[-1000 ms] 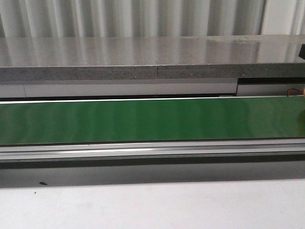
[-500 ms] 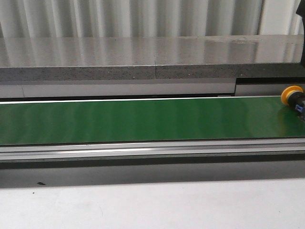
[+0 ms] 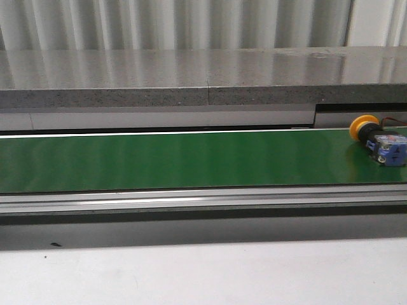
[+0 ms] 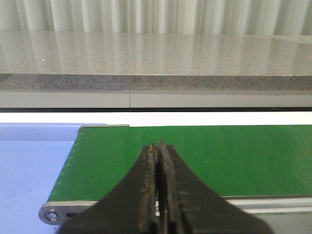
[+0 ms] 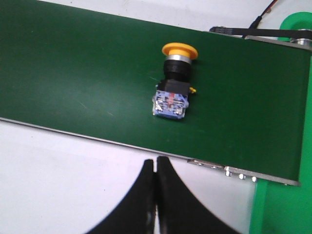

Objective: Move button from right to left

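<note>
The button, with a yellow mushroom cap, dark collar and blue-and-clear contact block, lies on its side at the far right of the green conveyor belt. It also shows in the right wrist view. My right gripper is shut and empty, over the white table just off the belt's near edge, apart from the button. My left gripper is shut and empty over the belt's left end. Neither gripper shows in the front view.
A grey stone ledge runs behind the belt, with a corrugated wall behind it. A metal rail borders the belt's near side. A blue surface lies past the belt's left end. A green guard stands at the belt's right end.
The button has come into the front view at the right edge and travelled leftward along the belt; a few seconds ago it was barely visible.
</note>
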{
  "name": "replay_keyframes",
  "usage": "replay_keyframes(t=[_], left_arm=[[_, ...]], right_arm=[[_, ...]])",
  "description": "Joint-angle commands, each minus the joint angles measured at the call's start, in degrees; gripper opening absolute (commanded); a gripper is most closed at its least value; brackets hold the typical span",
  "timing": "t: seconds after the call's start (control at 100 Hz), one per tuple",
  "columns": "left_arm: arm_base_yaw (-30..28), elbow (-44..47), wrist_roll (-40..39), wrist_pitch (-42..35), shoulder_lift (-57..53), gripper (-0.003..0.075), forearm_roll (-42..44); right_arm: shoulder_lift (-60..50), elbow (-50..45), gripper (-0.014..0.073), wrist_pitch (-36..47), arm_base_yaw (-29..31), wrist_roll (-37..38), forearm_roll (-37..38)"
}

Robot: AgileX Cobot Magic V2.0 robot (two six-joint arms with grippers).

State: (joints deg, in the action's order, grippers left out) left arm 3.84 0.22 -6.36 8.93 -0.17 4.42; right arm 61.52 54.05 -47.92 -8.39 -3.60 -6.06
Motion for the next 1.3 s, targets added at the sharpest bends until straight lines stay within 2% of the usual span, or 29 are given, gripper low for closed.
replay_keyframes(t=[0.0,0.6,0.74,1.1,1.29], left_arm=[[-0.1,2.1,-0.5,-4.3,-1.9,-0.0021,0.0],[-0.1,2.1,-0.5,-4.3,-1.9,-0.0021,0.0],[-0.1,2.1,-0.5,-4.3,-1.9,-0.0021,0.0],[-0.1,2.1,-0.5,-4.8,-1.9,-0.0021,0.0],[-0.1,1.7,-0.5,-11.3,-1.9,-0.0021,0.3]], right_arm=[[-5.9,-2.0,-0.0068,4.2,0.0,-0.5,0.8],[-43.0,-26.0,-0.0068,20.1,0.0,-0.5,1.2],[-49.6,-29.7,-0.0068,21.7,0.0,-0.5,1.2],[-53.0,-31.1,-0.0068,20.7,0.0,-0.5,1.2],[-53.0,-31.1,-0.0068,20.7,0.0,-0.5,1.2]])
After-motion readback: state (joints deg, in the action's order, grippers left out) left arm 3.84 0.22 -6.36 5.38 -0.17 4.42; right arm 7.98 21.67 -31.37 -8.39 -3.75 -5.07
